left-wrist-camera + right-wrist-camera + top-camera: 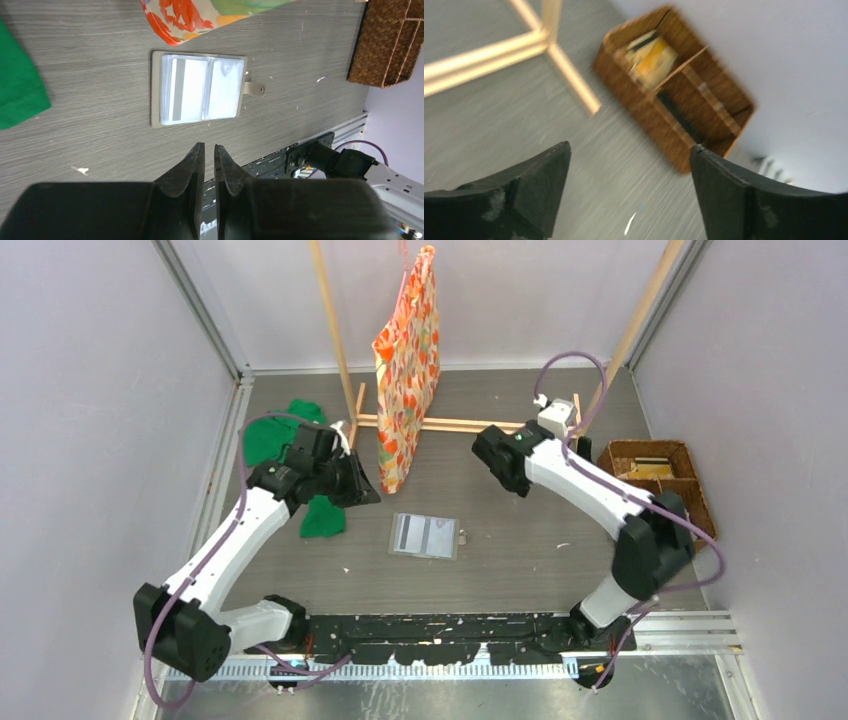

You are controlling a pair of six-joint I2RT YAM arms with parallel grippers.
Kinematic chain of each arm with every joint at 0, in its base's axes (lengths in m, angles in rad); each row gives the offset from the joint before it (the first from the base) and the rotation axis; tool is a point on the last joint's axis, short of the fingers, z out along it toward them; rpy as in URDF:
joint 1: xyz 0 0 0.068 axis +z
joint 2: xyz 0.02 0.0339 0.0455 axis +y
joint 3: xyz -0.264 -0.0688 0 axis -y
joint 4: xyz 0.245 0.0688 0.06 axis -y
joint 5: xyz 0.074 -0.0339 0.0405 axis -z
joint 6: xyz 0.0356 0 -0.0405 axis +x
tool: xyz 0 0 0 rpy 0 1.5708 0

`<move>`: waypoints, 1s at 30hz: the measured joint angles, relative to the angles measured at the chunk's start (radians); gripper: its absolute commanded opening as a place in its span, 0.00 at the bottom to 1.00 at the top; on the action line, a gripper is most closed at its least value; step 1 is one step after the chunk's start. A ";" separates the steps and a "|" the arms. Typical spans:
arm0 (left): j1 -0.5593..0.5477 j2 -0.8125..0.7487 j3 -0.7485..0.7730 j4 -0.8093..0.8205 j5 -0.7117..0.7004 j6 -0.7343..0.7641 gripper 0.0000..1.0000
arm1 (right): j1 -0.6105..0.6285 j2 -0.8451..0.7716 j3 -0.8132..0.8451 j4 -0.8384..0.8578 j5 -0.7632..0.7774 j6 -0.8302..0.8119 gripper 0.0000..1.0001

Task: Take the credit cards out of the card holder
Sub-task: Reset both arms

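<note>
The card holder (425,536) lies open and flat on the grey table between the two arms, its strap tab to the right. In the left wrist view the card holder (200,89) shows pale pocket panels, with a card with a dark stripe (186,90) behind the left one. My left gripper (365,486) hovers left of and beyond the holder. Its fingers (209,147) stand almost together with only a thin slit and nothing between them. My right gripper (505,466) is up at the right, away from the holder, open wide (630,150) and empty.
A brown wicker basket (700,490) stands at the right wall, with yellowish flat items (651,60) in one compartment. A patterned bag (408,370) hangs from a wooden frame (440,424) at the back. Green cloth (275,435) lies at the left.
</note>
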 measured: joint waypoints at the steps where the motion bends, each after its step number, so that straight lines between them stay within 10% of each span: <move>1: 0.000 -0.017 0.008 -0.011 -0.016 0.004 0.15 | 0.028 -0.047 -0.045 0.061 -0.057 -0.043 1.00; 12: 0.000 -0.191 0.045 -0.111 -0.309 0.056 0.20 | 0.073 -0.618 -0.446 0.607 -0.701 -0.298 1.00; 30: 0.000 -0.338 0.008 -0.159 -0.510 0.039 0.21 | 0.073 -0.579 -0.437 0.609 -0.709 -0.349 1.00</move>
